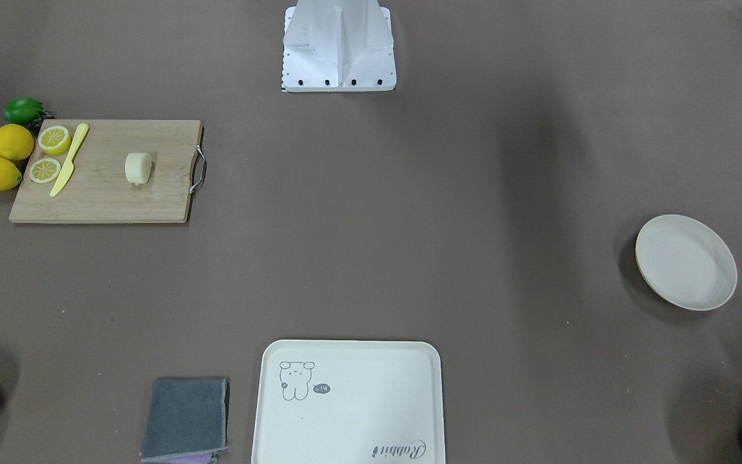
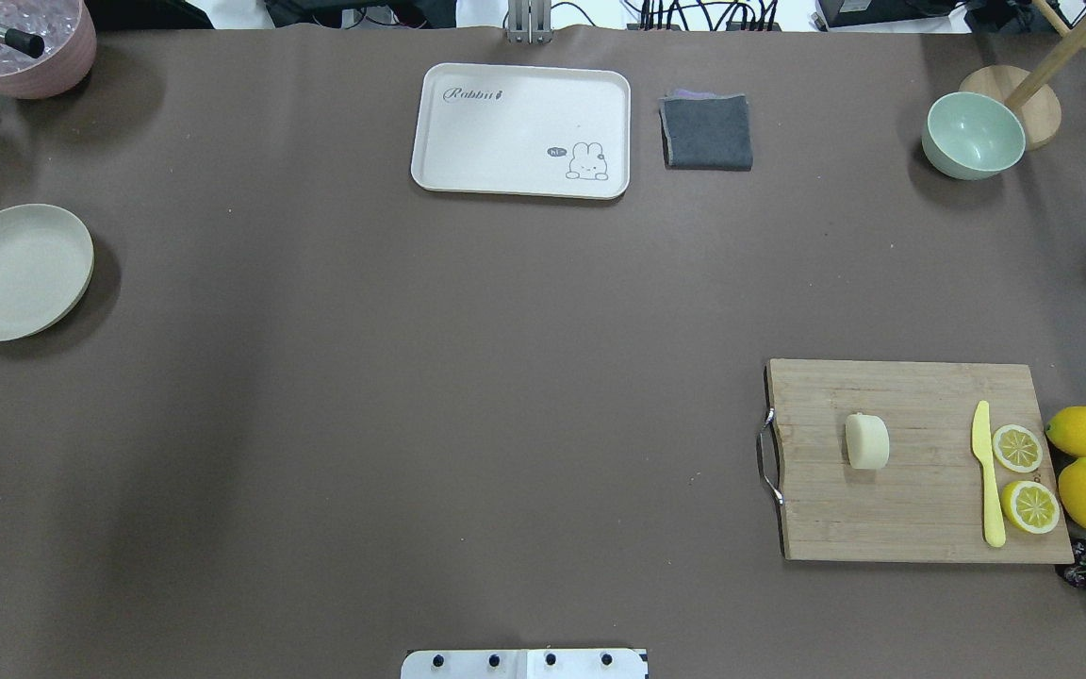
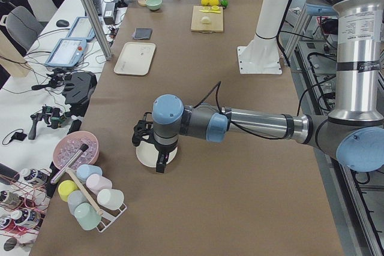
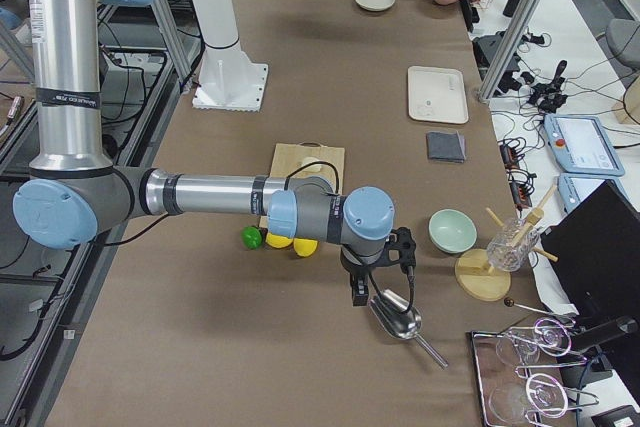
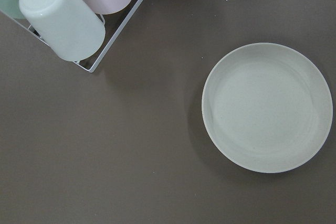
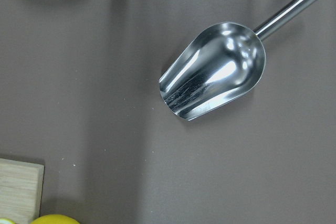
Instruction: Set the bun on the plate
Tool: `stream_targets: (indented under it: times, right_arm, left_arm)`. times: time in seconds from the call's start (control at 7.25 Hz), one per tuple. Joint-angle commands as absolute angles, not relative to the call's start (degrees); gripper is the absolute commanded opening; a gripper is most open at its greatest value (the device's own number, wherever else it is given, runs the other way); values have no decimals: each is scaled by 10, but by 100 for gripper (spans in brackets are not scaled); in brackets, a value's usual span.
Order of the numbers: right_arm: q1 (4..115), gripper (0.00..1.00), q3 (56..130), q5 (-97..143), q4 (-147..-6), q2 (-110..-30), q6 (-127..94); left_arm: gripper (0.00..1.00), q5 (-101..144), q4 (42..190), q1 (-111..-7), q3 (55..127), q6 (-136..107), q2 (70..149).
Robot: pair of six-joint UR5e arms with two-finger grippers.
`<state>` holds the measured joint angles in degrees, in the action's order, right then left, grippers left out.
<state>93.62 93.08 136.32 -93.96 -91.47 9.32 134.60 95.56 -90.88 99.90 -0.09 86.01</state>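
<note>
Your bun (image 2: 866, 440) sits near the middle of the wooden cutting board (image 2: 920, 509) on the robot's right, well apart from the plate (image 2: 15, 272) at the table's far left. It is a small, pale cream, smooth short cylinder with rounded edges, apparently lying on its side. Expect it to be light and probably soft. Pinch it gently across the two flat ends, since the curved flank may roll or squash. The right gripper (image 4: 365, 292) hovers over a metal scoop (image 6: 212, 80) beyond the board, and the left gripper (image 3: 157, 161) hangs above the plate. Only the side views show them, so you cannot tell whether either is spread or closed.
</note>
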Motion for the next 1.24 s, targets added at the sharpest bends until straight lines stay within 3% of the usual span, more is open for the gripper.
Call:
stream_targets:
  times: [0.0,0.41,0.83,1.1]
  right_arm:
    - [936,100,932,1363,-940,-914,90]
    - [936,100,933,1361,-939,-912,80]
    - [936,100,936,1361,-939,-911,76]
    - [937,100,937,1361,-939,-910,72]
  left_arm:
    - [98,1348,958,-909,1006,-1,861]
    - [98,1358,1003,-903,980,-1,884]
    - [98,1381,1318,-882,752,-75,925]
    - [98,1346,1395,-824,729,-223,935]
